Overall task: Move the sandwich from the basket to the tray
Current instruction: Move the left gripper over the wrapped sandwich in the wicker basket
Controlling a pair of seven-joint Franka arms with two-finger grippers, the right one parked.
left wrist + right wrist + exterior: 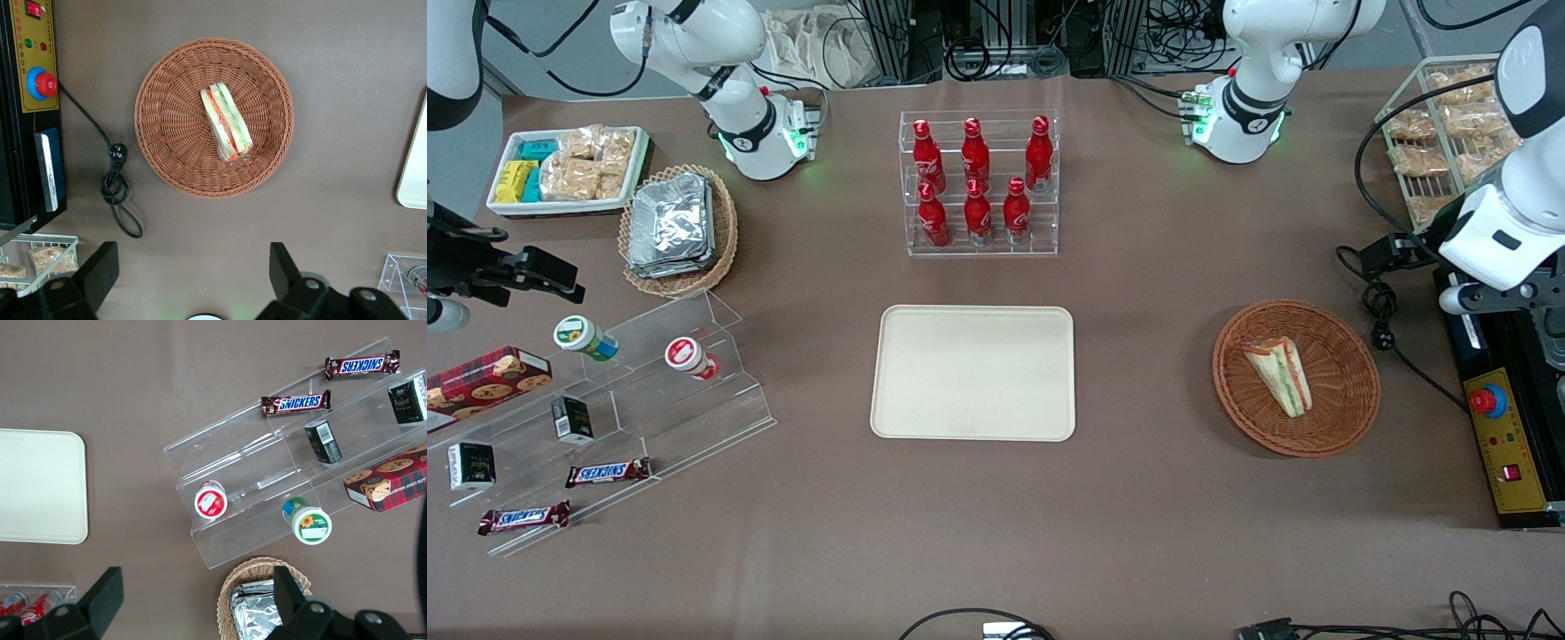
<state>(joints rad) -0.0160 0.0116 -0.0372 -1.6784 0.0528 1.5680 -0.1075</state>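
My gripper (190, 277) hangs with fingers apart, high above the table, sandwich (227, 122) lying in the basket (167, 127), tray (974, 372) bare.

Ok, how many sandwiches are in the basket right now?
1. The single sandwich lies in the basket, none on the tray. Nothing seems hidden beneath it. The tool hangs open above the table beside the basket.
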